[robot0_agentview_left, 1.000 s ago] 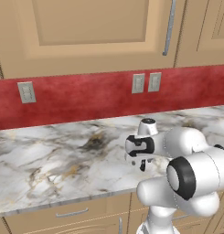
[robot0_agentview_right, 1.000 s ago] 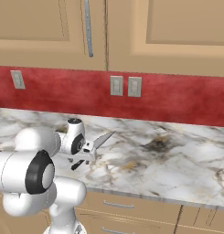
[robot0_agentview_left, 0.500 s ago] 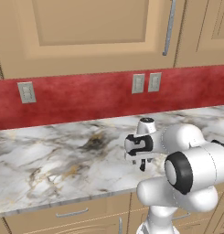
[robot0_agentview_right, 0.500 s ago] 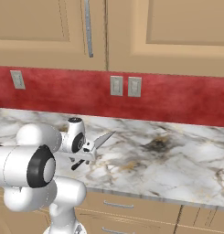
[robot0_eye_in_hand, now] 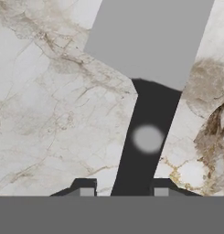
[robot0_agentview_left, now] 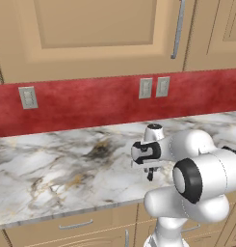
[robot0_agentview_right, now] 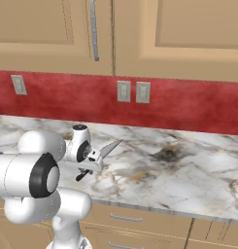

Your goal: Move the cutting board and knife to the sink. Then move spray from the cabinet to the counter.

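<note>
The counter (robot0_agentview_left: 52, 169) is seen running across both base views, marble-look with dark veining, backed by a red splashback (robot0_agentview_left: 81, 103) with wall outlets (robot0_agentview_right: 131, 91) and closed wood cabinets (robot0_agentview_right: 52, 29) above; drawers (robot0_agentview_right: 140, 226) are set under the counter edge.

The arm (robot0_agentview_left: 196, 178) is bent low over the counter, hand turned down toward the worktop.

The knife (robot0_eye_in_hand: 147, 68) is found directly under the hand: in the hand view the broad grey blade takes up the upper middle and the black handle (robot0_eye_in_hand: 147, 146) runs down between the two finger tips. In the right base view the blade (robot0_agentview_right: 110, 147) sticks out past the hand, pointing up and to the right, tip apart from the wall. Whether the knife rests on the counter or is raised off it cannot be told from these views.

The gripper (robot0_eye_in_hand: 124, 191) is placed astride the handle, one finger tip on each side. A thin strip of counter shows between the left tip and the handle, so the jaws are part-closed around it but contact is not confirmed; probably not yet pinched
</note>
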